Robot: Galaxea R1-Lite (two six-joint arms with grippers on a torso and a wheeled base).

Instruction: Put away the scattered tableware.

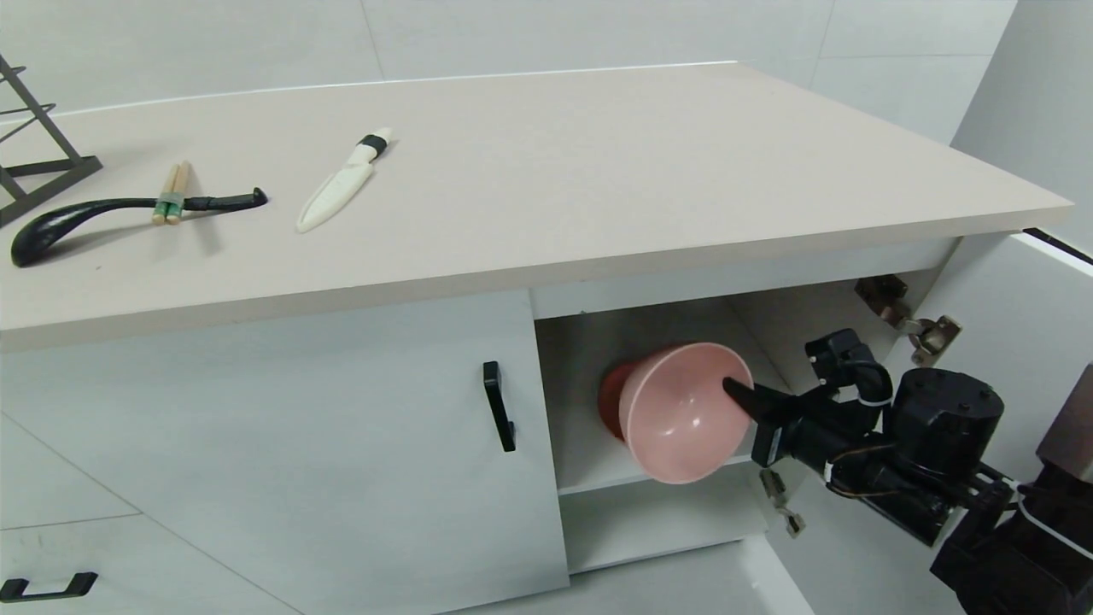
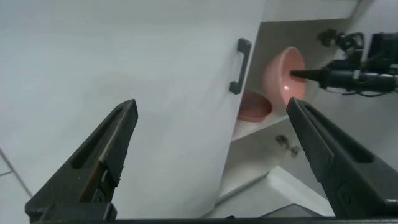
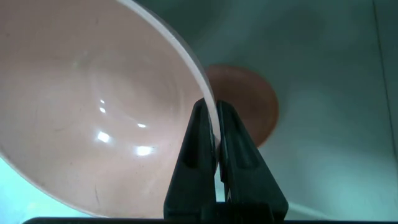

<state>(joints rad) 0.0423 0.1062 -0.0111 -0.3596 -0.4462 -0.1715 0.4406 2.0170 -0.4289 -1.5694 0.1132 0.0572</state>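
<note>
The pink bowl (image 1: pixel 679 418), tilted in the cabinet (image 1: pixel 589 342) at five o'clock, is being stowed, its rim pinched by the right gripper (image 1: pixel 741 393). The left gripper (image 2: pixel 210 106) is spread wide, empty. Levelling, perhaps onto the red bowl (image 1: pixel 610 401) at nine o'clock, is needed before release.

In the head view, most of the red bowl (image 1: pixel 608 400) on the cupboard shelf (image 1: pixel 589 470) is hidden behind the pink bowl (image 1: pixel 679 418). One finger of the right gripper (image 1: pixel 731 386) is covered by that bowl's wall. In the right wrist view the pink bowl is cut off by the picture's edges, and a short stretch of its rim is concealed between the clamped fingers (image 3: pixel 198 143). The wire rack (image 1: pixel 38 166) at the bench's left edge is cropped by the frame, as is the open cupboard door (image 1: pixel 1016 307). The ladle (image 1: pixel 94 211) is crossed by the chopsticks (image 1: pixel 172 195), by which part of its handle is covered. Whether the knife (image 1: pixel 341 181) is sheathed cannot be told.
</note>
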